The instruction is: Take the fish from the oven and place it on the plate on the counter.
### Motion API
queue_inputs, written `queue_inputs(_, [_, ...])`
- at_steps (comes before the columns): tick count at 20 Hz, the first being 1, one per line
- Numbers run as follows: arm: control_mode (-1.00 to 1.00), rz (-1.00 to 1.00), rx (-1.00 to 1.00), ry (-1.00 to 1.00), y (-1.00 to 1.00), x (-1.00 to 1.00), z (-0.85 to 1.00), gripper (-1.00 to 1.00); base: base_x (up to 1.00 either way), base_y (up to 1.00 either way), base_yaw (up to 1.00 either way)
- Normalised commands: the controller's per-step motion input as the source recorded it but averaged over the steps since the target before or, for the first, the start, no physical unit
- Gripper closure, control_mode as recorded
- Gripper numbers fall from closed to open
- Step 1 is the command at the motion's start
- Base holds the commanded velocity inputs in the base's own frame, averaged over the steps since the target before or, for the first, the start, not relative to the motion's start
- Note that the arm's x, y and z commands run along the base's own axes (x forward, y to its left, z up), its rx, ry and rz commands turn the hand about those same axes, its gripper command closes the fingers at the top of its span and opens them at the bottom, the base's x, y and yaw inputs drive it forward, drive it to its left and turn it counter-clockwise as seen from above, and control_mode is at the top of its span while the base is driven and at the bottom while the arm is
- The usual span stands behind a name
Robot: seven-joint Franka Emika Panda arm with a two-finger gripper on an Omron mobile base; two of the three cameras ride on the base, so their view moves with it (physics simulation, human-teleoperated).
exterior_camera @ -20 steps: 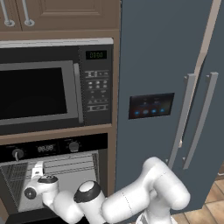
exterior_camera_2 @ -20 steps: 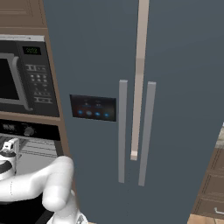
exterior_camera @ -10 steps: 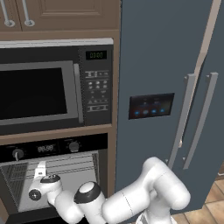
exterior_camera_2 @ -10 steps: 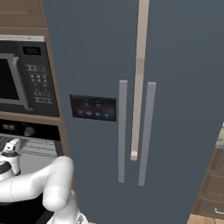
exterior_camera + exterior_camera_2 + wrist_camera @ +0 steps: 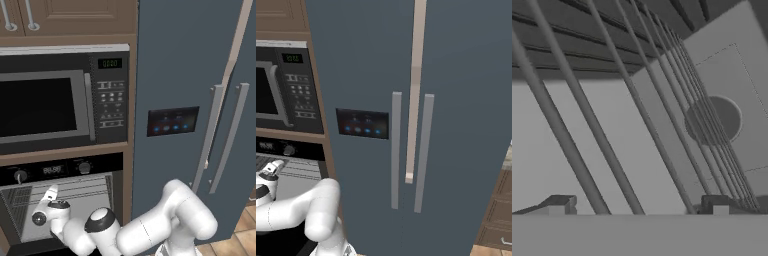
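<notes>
The black oven point(image 5: 50, 170) stands open below the microwave, its grey racked interior point(image 5: 80, 197) showing. My arm reaches into it from the lower right, and the white hand point(image 5: 47, 212) sits inside the cavity, also seen at the left edge of the right base view as the hand point(image 5: 268, 175). In the hand view my gripper point(image 5: 637, 207) is open with nothing between the fingertips point(image 5: 559, 204). Grey rack bars point(image 5: 587, 115) cross right in front of it. The fish and the plate are out of view.
A silver-framed microwave point(image 5: 50, 107) sits directly above the oven. A tall dark blue-grey fridge point(image 5: 190, 115) with long handles stands to the right. A round disc point(image 5: 712, 120) marks the oven's grey inner wall behind the bars. Wooden cabinets point(image 5: 70, 15) are on top.
The hand has shifted only slightly inside the oven cavity. The jaws have stayed open.
</notes>
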Motion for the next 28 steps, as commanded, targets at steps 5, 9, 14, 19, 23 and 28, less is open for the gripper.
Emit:
queue_inputs(5, [-1.00,-0.27,0.18,-0.12,0.00,-0.02,-1.00,-1.00,0.00,0.00,0.00])
queue_inputs(9, [-1.00,-0.29,0.17,-0.21,0.00,0.00,-1.00,-1.00,0.00,0.00,0.00])
queue_inputs(14, [-1.00,-0.23,0.07,-0.15,0.00,0.20,-1.00,-1.00,0.00,0.00,0.00])
queue_inputs(19, [-1.00,-0.15,0.00,-0.08,0.00,0.27,-0.93,-1.00,0.00,0.00,0.00])
queue_inputs(23, [-1.00,-0.10,0.00,-0.02,0.00,0.22,-0.86,-1.00,0.00,0.00,0.00])
queue_inputs(28, [-1.00,-0.08,0.00,-0.10,0.00,0.17,-0.90,-1.00,0.00,0.00,0.00])
